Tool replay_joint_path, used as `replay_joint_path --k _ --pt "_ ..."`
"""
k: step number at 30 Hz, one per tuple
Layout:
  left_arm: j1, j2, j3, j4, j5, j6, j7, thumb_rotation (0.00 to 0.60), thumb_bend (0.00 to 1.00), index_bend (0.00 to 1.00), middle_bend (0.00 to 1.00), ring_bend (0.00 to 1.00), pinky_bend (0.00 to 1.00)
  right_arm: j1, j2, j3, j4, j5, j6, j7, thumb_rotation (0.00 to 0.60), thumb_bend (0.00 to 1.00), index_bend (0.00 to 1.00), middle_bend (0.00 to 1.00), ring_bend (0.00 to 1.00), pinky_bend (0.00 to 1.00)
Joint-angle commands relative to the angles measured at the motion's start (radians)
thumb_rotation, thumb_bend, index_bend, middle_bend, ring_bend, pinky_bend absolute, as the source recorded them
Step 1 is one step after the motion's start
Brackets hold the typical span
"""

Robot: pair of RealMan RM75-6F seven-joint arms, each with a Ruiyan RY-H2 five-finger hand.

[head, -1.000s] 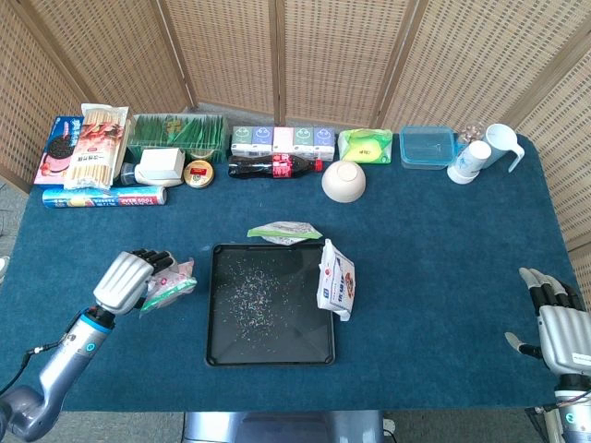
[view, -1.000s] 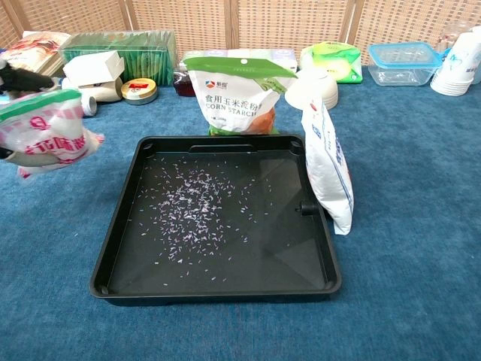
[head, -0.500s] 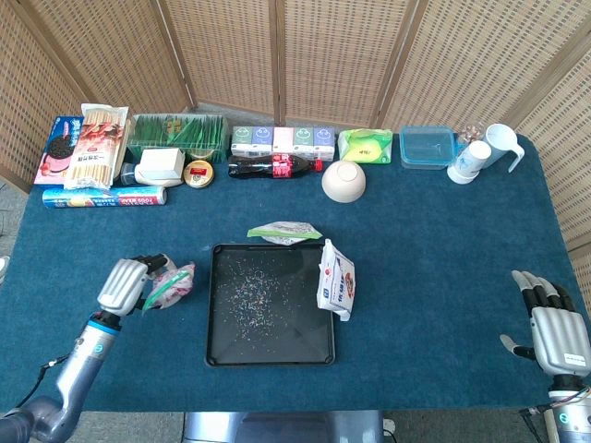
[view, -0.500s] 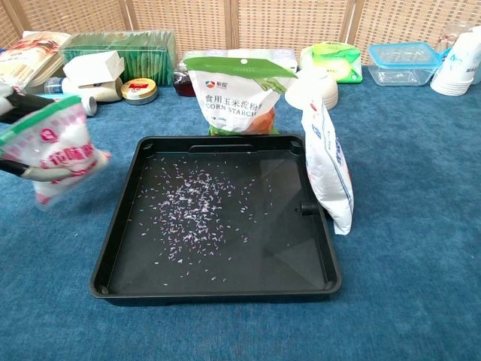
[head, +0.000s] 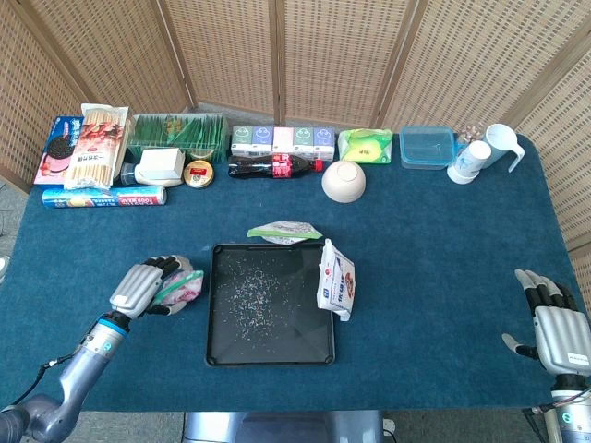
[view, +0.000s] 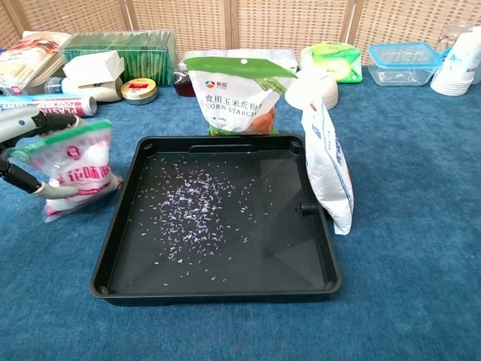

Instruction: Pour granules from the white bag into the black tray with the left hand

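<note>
A green-and-white pouch (view: pixel 239 96) printed "CORN STARCH", with Chinese characters above it, stands upright just behind the black tray (view: pixel 118 218). The tray sits on a blue table (view: pixel 406 188) and holds a scatter of small pale purple granules (view: pixel 197 207). A second white bag with blue print (view: pixel 328 167) leans against the tray's right rim. Just left of the tray, the left hand (head: pixel 144 288) grips the white bag (view: pixel 77 166), which has pink Chinese lettering and a green top edge. The bag is upright, near the tray's left rim. Well right of the tray, the right hand (head: pixel 559 326) hangs empty, fingers spread.
</note>
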Motion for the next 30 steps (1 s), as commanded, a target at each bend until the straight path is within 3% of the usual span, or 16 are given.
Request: replay_joint_path --k 1,10,17,24,30 --pt "0.001 0.006 -0.001 -0.003 0.001 -0.001 -0.006 0.600 0.06 0.09 0.09 0.09 0.16 0.000 0.000 0.000 0.000 0.001 -0.001 -0.001 0.600 0.00 0.03 0.10 0.12 0.10" --pt "0.016 0.040 0.001 -0.020 0.008 0.013 -0.032 0.600 0.00 0.05 0.01 0.03 0.12 0.000 0.000 -0.001 -0.003 0.004 -0.002 -0.007 0.600 0.00 0.03 0.10 0.12 0.10" --pt "0.041 0.152 0.032 -0.078 0.013 0.014 0.008 0.600 0.00 0.02 0.00 0.01 0.08 0.000 0.002 -0.002 -0.007 0.005 -0.003 -0.008 0.600 0.00 0.03 0.10 0.12 0.10" --pt "0.121 0.277 0.054 -0.102 0.007 0.107 0.032 0.600 0.00 0.02 0.00 0.01 0.08 -0.001 0.003 -0.002 -0.012 0.003 0.001 -0.012 0.600 0.00 0.03 0.10 0.12 0.10" --pt "0.199 0.311 0.065 -0.082 0.026 0.222 0.026 0.600 0.00 0.02 0.00 0.01 0.08 -0.003 0.005 -0.001 -0.014 0.002 0.006 -0.011 0.600 0.00 0.03 0.10 0.12 0.10"
